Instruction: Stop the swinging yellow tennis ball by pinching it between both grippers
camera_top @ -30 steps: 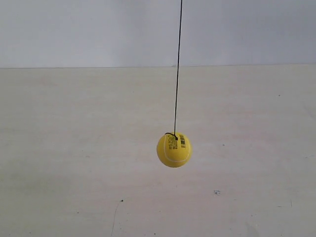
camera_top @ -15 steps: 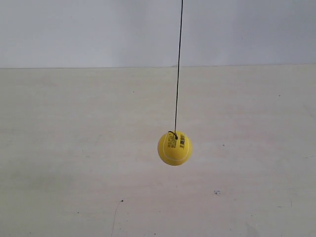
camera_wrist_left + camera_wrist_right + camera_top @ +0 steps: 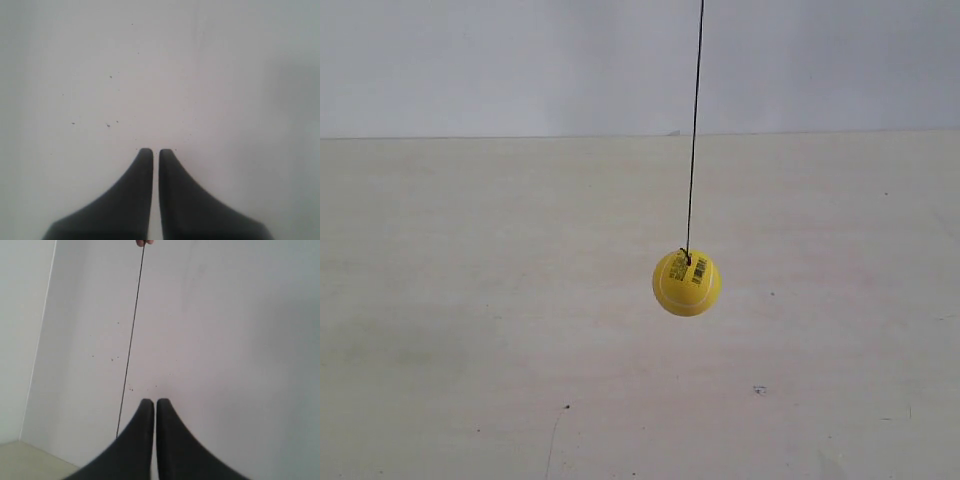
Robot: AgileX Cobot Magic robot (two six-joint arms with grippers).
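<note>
The yellow tennis ball [image 3: 687, 283] hangs from a thin black string [image 3: 695, 130] above the pale table, with black print and a white seam facing the exterior view. No arm shows in the exterior view. My left gripper [image 3: 156, 151] is shut on nothing and faces a bare whitish surface. Also shut on nothing, my right gripper [image 3: 154, 402] has the string [image 3: 132, 335] running just beside its fingers. The ball itself is out of both wrist views.
The pale wooden table [image 3: 470, 330] runs back to a white wall [image 3: 520, 60]. A fingertip [image 3: 142, 242] holds the string at the edge of the right wrist view.
The ball has swung to the right and slightly upward in the exterior view, and the string now leans further right.
</note>
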